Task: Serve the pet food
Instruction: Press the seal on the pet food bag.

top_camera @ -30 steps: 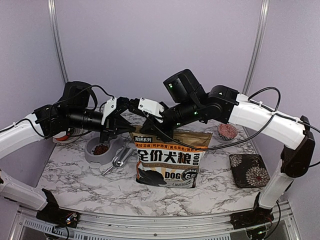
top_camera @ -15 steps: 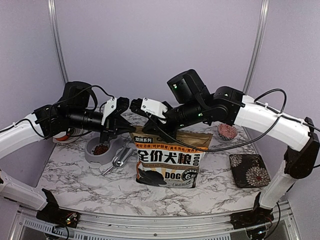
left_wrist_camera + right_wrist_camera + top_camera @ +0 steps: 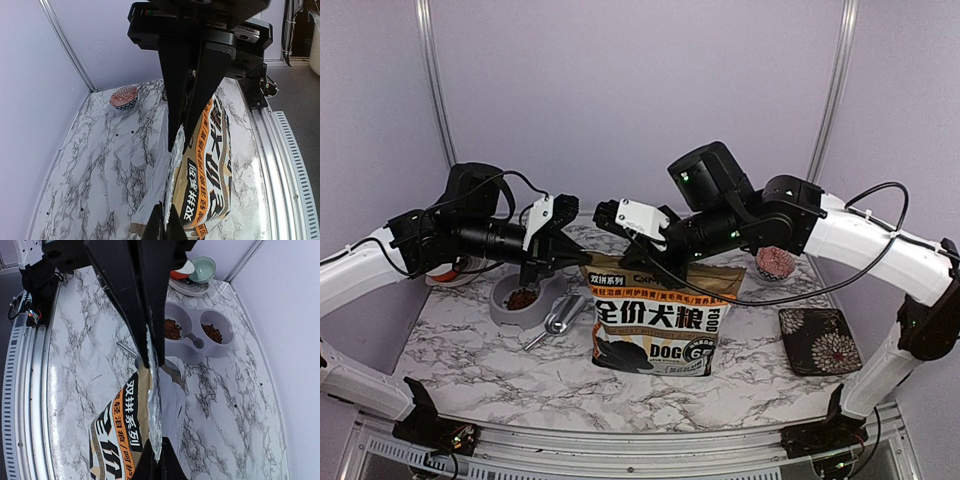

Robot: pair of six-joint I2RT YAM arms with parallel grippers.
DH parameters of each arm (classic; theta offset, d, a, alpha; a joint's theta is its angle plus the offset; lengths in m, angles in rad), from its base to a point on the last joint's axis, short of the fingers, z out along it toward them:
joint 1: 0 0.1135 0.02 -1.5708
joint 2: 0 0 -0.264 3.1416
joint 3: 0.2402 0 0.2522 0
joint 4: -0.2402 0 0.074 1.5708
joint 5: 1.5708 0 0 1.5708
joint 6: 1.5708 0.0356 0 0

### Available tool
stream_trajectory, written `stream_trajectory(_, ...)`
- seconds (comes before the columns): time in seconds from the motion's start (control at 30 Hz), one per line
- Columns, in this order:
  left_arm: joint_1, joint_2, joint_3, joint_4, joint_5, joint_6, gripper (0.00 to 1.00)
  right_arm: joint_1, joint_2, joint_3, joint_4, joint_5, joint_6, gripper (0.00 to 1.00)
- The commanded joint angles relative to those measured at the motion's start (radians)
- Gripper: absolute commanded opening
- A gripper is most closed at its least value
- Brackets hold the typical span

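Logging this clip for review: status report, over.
Left claw, right claw shut on top edge of brown-and-white printed dog-food bag. Reddish-brown kibble pellets in grey double bowl. Nothing in the way.

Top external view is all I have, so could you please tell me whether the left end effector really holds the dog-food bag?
Observer: Yes; in the left wrist view the left end effector is shut on the silvery top edge of the dog-food bag.
Operator: Thank you; and the right one?
Observer: The right end effector pinches the bag's top edge too, as its wrist view shows.
Operator: Does the feeder's hidden well hold kibble?
Observer: Yes, the right wrist view shows kibble in both wells of the grey double feeder.
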Motion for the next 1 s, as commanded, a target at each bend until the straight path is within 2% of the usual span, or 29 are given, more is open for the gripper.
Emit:
stream_trajectory(0.0, 0.002, -0.042, 0.008, 0.052, 0.025, -0.003, 0.0, -0.008, -0.046, -0.012, -0.016, 0.039, 0.015, 0.0)
stream_trajectory(0.23, 0.002, -0.043, 0.009, 0.052, 0.022, -0.003, 0.0, -0.007, -0.063, -0.02, -0.016, 0.02, 0.024, 0.0)
stream_trajectory(0.27, 0.002, -0.042, 0.009, 0.052, 0.022, -0.004, 0.0, -0.008, -0.064, -0.02, -0.019, 0.03, 0.026, 0.06)
stream_trajectory(0.3, 0.002, -0.043, 0.009, 0.052, 0.023, -0.003, 0.0, -0.008, -0.066, -0.023, -0.021, 0.04, 0.029, 0.17)
stream_trajectory(0.33, 0.002, -0.043, 0.009, 0.052, 0.023, -0.003, 0.0, -0.008, -0.069, -0.027, -0.026, 0.05, 0.028, 0.22)
stream_trajectory(0.37, 0.002, -0.043, 0.008, 0.052, 0.023, -0.003, 0.0, -0.009, -0.072, -0.031, -0.032, 0.055, 0.029, 0.23)
stream_trajectory(0.47, 0.002, -0.043, 0.008, 0.052, 0.022, -0.004, 0.0, -0.011, -0.079, -0.041, -0.041, 0.058, 0.03, 0.17)
stream_trajectory(0.6, 0.002, -0.044, 0.009, 0.052, 0.023, -0.003, 0.0, -0.018, -0.096, -0.056, -0.045, 0.057, 0.03, 0.0)
stream_trajectory(0.87, 0.002, -0.042, 0.006, 0.052, 0.022, -0.002, 0.0, -0.028, -0.121, -0.073, -0.047, 0.035, 0.04, 0.0)
stream_trajectory(0.93, 0.002, -0.041, 0.007, 0.052, 0.022, -0.002, 0.0, -0.029, -0.126, -0.075, -0.055, 0.05, 0.043, 0.15)
stream_trajectory(0.97, 0.002, -0.042, 0.007, 0.052, 0.022, -0.002, 0.0, -0.03, -0.128, -0.077, -0.059, 0.054, 0.044, 0.18)
